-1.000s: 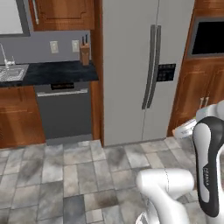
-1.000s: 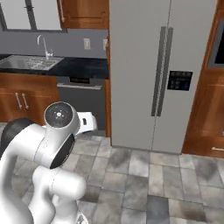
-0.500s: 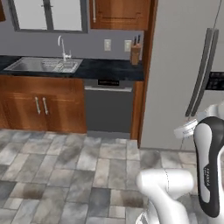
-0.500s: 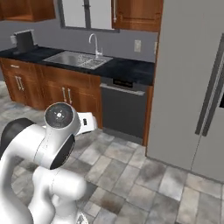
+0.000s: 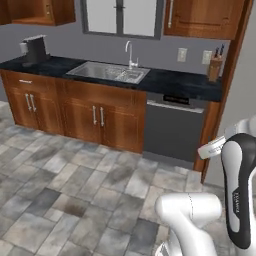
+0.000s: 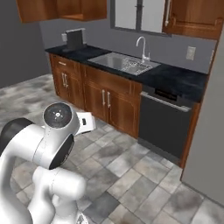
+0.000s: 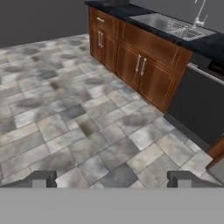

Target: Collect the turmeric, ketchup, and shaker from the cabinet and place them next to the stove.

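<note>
My gripper (image 7: 111, 179) is open, its two dark fingertips (image 7: 40, 178) wide apart with nothing between them, looking down at the grey tiled floor. A reddish-brown wall cabinet (image 5: 205, 19) with a long grey bar handle hangs right of the window, also seen as the cabinet (image 6: 194, 18) from the other side; its door is shut. The turmeric, ketchup, shaker and stove are out of view. My arm is folded up close to the base.
A dark counter holds a steel sink (image 5: 110, 72) with a faucet, a coffee machine (image 5: 34, 49) at the left and a knife block (image 5: 215, 67) at the right. Below are wooden base cupboards (image 6: 103, 94) and a black dishwasher (image 6: 162, 120). Open tiled floor (image 7: 78, 109) lies in front.
The whole picture has swung: the camera turned left, so the fridge slid off to the right and the sink counter came into view. The gripper has stayed open.
</note>
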